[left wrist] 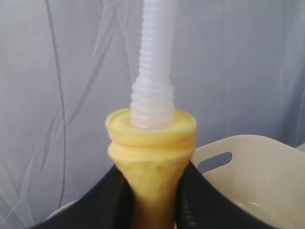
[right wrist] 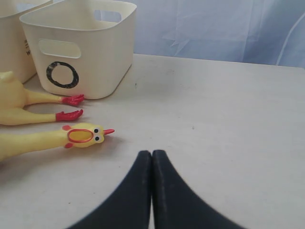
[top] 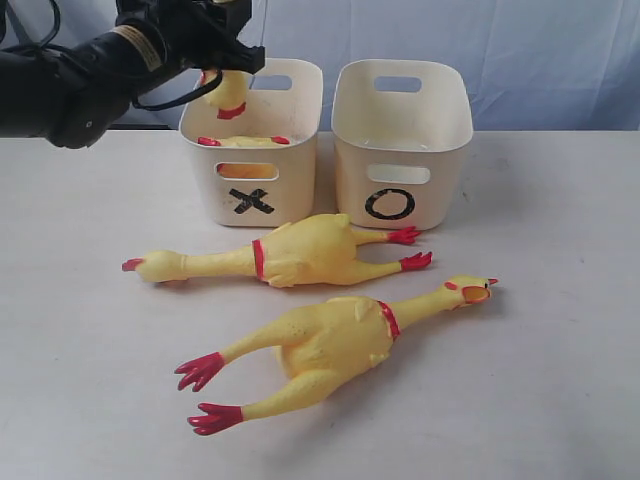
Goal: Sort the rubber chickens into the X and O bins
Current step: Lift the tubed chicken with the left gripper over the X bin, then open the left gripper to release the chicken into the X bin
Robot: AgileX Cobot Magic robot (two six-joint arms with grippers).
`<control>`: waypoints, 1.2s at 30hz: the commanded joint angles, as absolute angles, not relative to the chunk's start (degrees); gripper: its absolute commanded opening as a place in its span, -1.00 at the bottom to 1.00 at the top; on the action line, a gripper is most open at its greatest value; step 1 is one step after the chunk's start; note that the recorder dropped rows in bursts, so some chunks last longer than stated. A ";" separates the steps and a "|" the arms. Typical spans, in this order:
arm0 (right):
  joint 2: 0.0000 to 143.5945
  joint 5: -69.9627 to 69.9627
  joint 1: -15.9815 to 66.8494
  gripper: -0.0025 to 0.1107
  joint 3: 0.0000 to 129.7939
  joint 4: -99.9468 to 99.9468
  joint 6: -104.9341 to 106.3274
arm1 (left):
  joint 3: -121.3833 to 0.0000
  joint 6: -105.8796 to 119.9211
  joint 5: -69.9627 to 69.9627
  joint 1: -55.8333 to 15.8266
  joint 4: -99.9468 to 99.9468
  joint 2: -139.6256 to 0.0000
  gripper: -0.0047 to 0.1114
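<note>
My left gripper (top: 226, 68) hangs over the X bin (top: 290, 190), shut on a rubber chicken (top: 229, 96). In the left wrist view the gripper (left wrist: 152, 193) clamps that chicken's yellow neck (left wrist: 151, 143), with a white ribbed tube (left wrist: 153, 71) sticking out of it. Another chicken (top: 245, 141) lies inside the X bin. Two more chickens lie on the table, one (top: 295, 250) in front of the bins and one (top: 330, 340) nearer the front. The O bin (top: 400, 150) stands to the right of the X bin. My right gripper (right wrist: 152, 155) is shut on nothing, well above the table, off to the right of the front chicken's head (right wrist: 83, 135).
A blue-grey cloth backdrop (top: 520, 50) hangs behind the table. The O bin (right wrist: 81, 47) and the red feet (right wrist: 71, 107) of the middle chicken show in the right wrist view. A cream bin wall with a slot handle (left wrist: 257, 171) sits behind the held chicken.
</note>
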State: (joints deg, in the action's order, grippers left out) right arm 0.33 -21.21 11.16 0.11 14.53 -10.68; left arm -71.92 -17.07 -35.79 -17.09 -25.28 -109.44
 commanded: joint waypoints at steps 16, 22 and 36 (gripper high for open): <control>0.00 -20.49 11.43 -0.97 0.00 14.97 -10.49 | -81.59 -47.89 -37.31 -15.43 -38.52 -120.92 -0.92; 0.00 -20.49 11.43 -0.97 0.00 14.97 -10.49 | -82.30 -53.88 -37.18 -15.43 -37.75 -122.67 -0.92; 0.00 -20.49 11.43 -0.97 0.00 14.97 -10.49 | -82.97 -58.26 -29.52 -15.43 -37.66 -124.18 -0.12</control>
